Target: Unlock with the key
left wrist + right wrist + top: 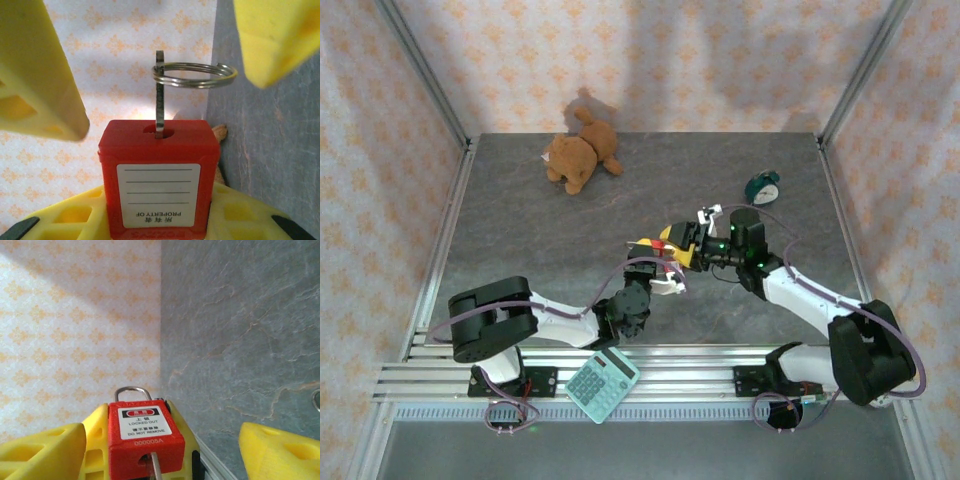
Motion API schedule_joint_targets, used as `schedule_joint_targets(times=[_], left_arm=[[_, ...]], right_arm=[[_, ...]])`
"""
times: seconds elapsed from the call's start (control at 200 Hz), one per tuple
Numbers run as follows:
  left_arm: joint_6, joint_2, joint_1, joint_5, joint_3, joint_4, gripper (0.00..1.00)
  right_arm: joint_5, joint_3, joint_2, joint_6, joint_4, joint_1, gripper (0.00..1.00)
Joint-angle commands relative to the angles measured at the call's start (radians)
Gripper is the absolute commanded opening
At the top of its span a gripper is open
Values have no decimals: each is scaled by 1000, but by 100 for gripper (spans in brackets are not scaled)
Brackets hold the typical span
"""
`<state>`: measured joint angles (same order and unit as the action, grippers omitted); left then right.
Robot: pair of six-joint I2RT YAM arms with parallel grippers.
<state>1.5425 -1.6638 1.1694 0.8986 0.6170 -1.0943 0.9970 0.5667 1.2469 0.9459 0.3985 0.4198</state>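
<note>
A red padlock with a white label is clamped between the yellow fingers of my left gripper, which is shut on it. A silver key stands in its keyhole, a key ring through its head. My right gripper is open, and its yellow fingers sit apart on either side of the key without touching it. In the right wrist view the padlock faces me, with its steel shackle at the far end. From above, both grippers meet mid-table.
A brown teddy bear lies at the back of the grey table. A small teal clock sits at the back right. A teal calculator rests on the front rail. Patterned walls enclose the table.
</note>
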Motion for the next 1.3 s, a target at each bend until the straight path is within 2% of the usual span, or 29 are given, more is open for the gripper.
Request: schedule_joint_targets(times=[0.0,0.22,0.39,0.591,0.691,0.806,0.891,1.066,1.296], left_arm=[[24,-30,-7,10,40,-115,37],[51,-72,-8,13,48,-172,37],[41,-64,-8,14,45,-172,38],[69,-78,-8,10,37,-220,42],[76,-88,-8,8,34,-239,46],[76,-85,-8,7,27,-247,53],[76,-78,-7,4,18,-247,59],[75,-60,-5,3,1,-243,63],[56,-13,15,15,-36,-212,78]], right_arm=[[33,-19,-12,41,92,25,77],[28,-22,-6,85,162,36,63],[24,-24,-6,94,165,43,43],[21,-25,-2,110,178,52,41],[9,-23,-4,114,178,53,34],[-4,-16,-6,99,153,53,31],[-14,-12,-7,88,138,51,29],[-33,6,-8,76,121,48,27],[-49,39,-25,33,57,4,27]])
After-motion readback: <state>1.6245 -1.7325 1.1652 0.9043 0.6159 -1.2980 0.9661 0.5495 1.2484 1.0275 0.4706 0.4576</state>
